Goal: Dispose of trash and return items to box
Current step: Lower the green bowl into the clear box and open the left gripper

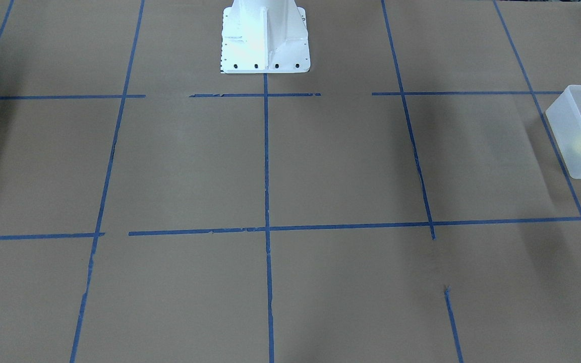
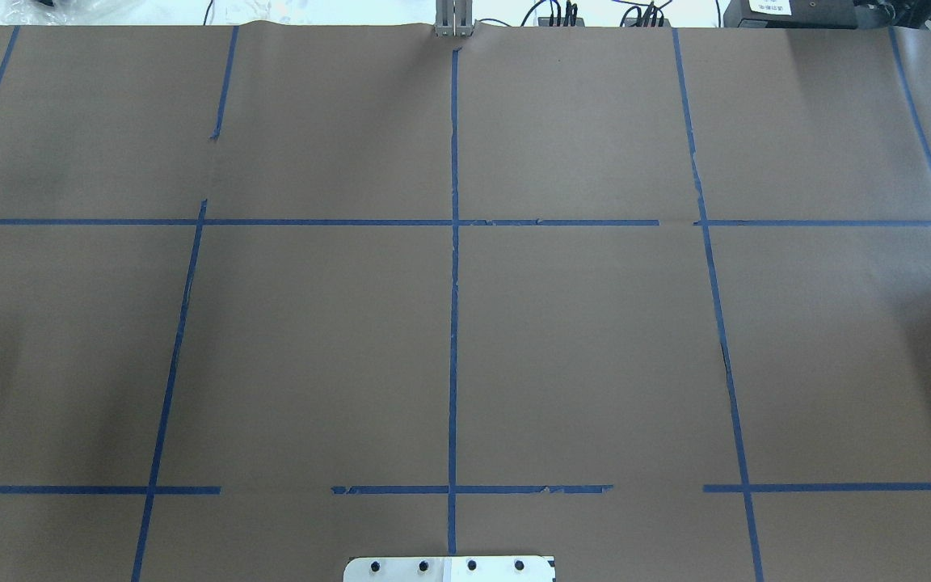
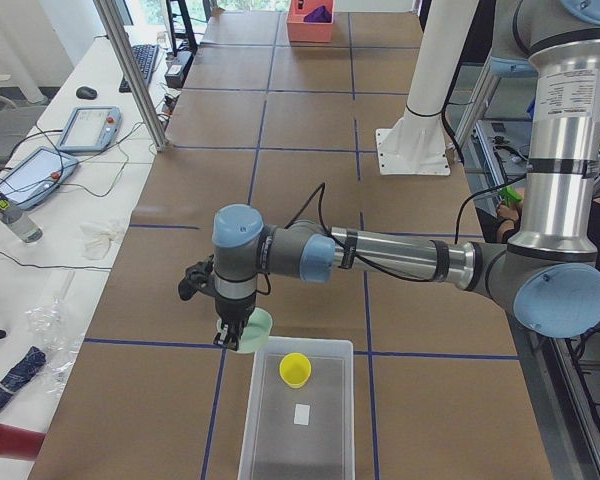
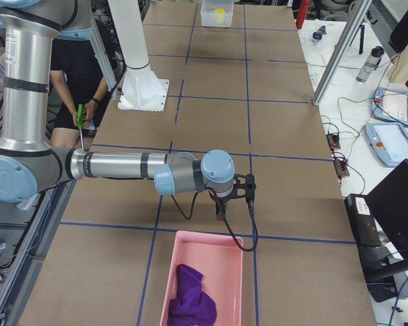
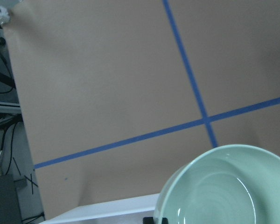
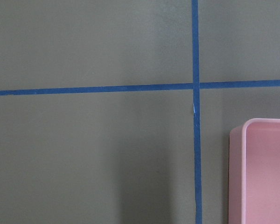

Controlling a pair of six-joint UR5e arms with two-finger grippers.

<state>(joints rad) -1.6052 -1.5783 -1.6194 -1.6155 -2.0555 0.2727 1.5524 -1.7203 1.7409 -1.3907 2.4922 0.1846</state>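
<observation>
left arm stretched low over the brown paper-covered table (image 3: 280, 120), seen from the table's left end. the left gripper (image 3: 230, 340) points downward and pinches the rim of the pale mint-green bowl (image 3: 259, 326), which hangs tilted at the gripper's three o'clock side, by the eleven o'clock corner of the translucent white box (image 3: 325, 445). in the left wrist view the bowl fills the five o'clock corner with its hollow facing the lens, a dark fingertip (image 5: 152, 219) sits at its rim at six o'clock, and the box's white edge runs beneath toward seven o'clock. whether the bowl lies wholly inside the box's outline cannot be told. the yellow cup (image 3: 295, 369) rests inside the box, toward its twelve o'clock end, with a small white label (image 3: 302, 412) on the floor just behind it at six o'clock. in the front-facing view the box is cut by the three o'clock edge, the cup showing through its wall. blue tape (image 2: 453, 323) divides the table into rectangles around the white pedestal (image 1: 265, 35). from the table's right end, the right gripper (image 4: 219, 214) hangs just past the twelve o'clock rim of a pink bin (image 4: 221, 268) that holds a purple cloth (image 4: 190, 299). whether its jaws are spread or pressed together cannot be told. a seated person (image 4: 71, 68) shows at ten o'clock.
</observation>
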